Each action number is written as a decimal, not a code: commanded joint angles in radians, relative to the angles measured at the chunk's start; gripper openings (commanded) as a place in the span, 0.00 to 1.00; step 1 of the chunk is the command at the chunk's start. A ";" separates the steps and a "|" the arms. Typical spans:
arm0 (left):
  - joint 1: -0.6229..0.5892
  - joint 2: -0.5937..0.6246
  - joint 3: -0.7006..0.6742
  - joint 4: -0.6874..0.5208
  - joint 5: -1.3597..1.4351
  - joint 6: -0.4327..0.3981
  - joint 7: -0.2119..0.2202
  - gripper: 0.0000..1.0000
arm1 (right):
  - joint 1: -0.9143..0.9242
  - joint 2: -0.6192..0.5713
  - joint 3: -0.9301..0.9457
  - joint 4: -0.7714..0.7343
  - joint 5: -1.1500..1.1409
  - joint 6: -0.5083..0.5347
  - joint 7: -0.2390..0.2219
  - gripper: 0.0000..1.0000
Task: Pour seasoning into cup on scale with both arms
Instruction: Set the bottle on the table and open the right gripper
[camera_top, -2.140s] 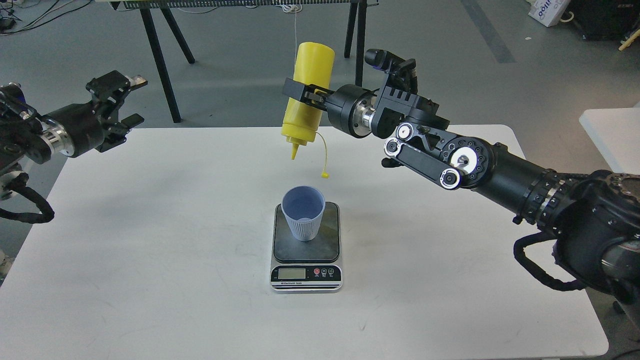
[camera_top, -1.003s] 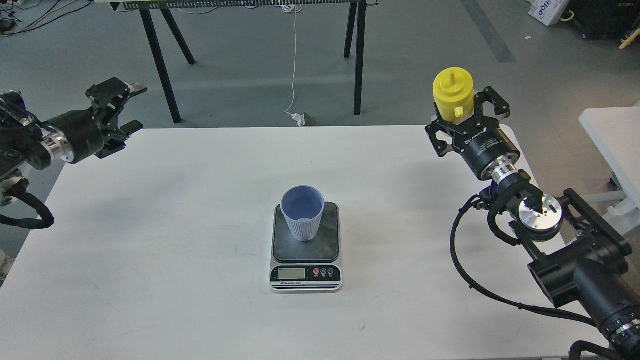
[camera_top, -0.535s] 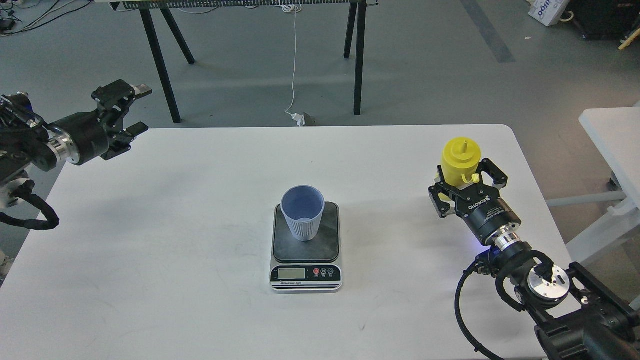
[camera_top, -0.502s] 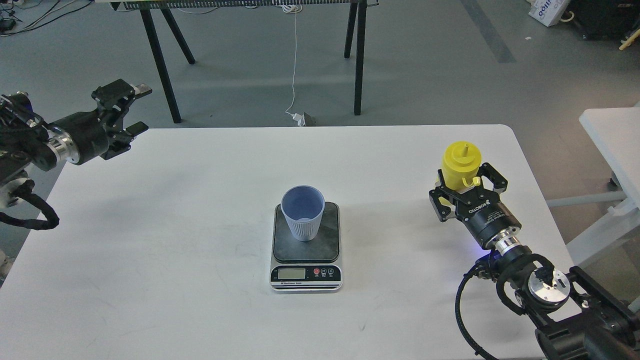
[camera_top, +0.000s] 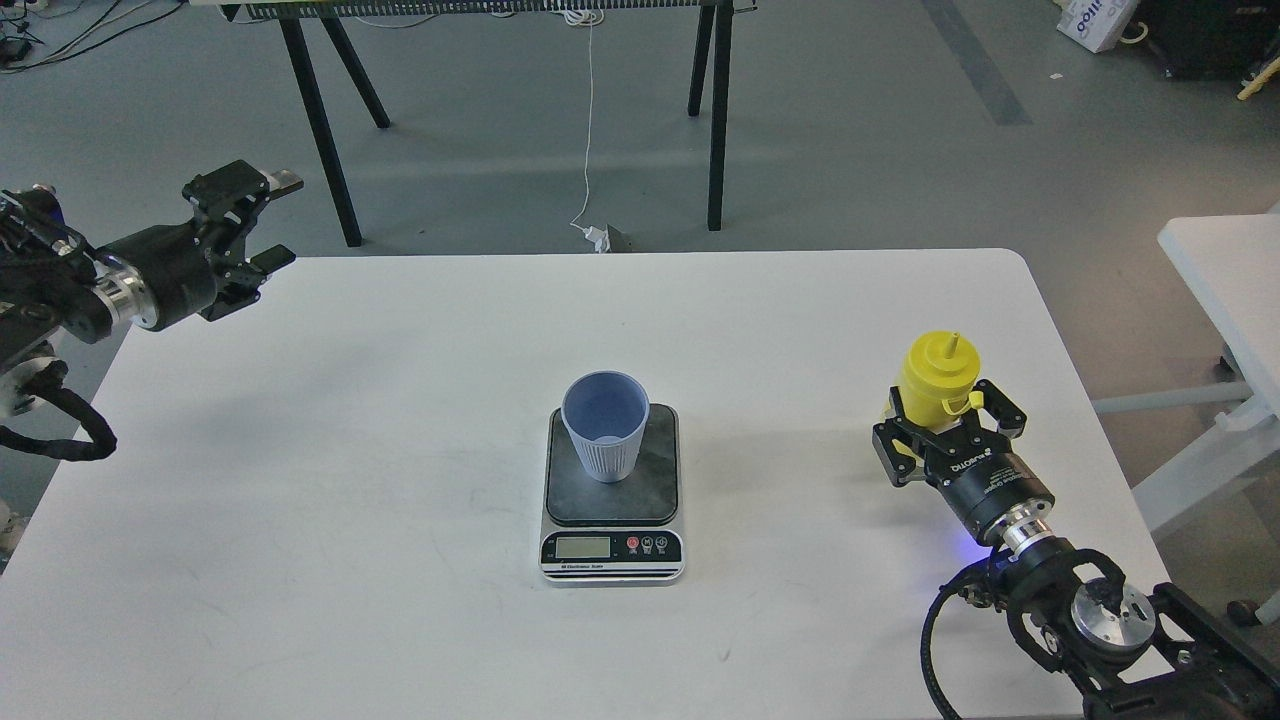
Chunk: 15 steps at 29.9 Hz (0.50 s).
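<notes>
The light blue-grey ribbed cup (camera_top: 605, 428) stands upright on the dark plate of the scale (camera_top: 652, 482) at the table's middle. The yellow seasoning bottle (camera_top: 938, 380) stands upright near the table's right edge, nozzle up, with its small cap hanging at its side. My right gripper (camera_top: 946, 420) is shut on the bottle's lower body, with a finger on each side. I cannot tell whether the bottle's base rests on the table. My left gripper (camera_top: 262, 218) is open and empty, above the table's far left corner and well away from the cup.
The white table (camera_top: 350, 450) carries only the scale, the cup and the bottle. A second white table (camera_top: 1225, 270) stands off to the right. Black trestle legs (camera_top: 320, 120) and a hanging cable stand on the floor behind.
My right arm has swung the bottle from upside down over the cup to upright at the right, then lowered it towards the near right of the table. My left gripper has barely moved.
</notes>
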 joint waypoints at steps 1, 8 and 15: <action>0.000 0.001 0.001 0.000 0.001 0.000 0.000 1.00 | 0.000 -0.001 -0.002 -0.002 -0.005 0.000 0.001 0.39; 0.002 0.000 0.001 -0.002 0.001 0.000 0.000 1.00 | -0.011 -0.003 -0.002 -0.001 -0.006 0.000 0.003 0.92; 0.000 -0.002 0.001 0.000 0.001 0.000 0.000 1.00 | -0.023 -0.005 -0.002 0.005 -0.008 0.000 0.003 0.99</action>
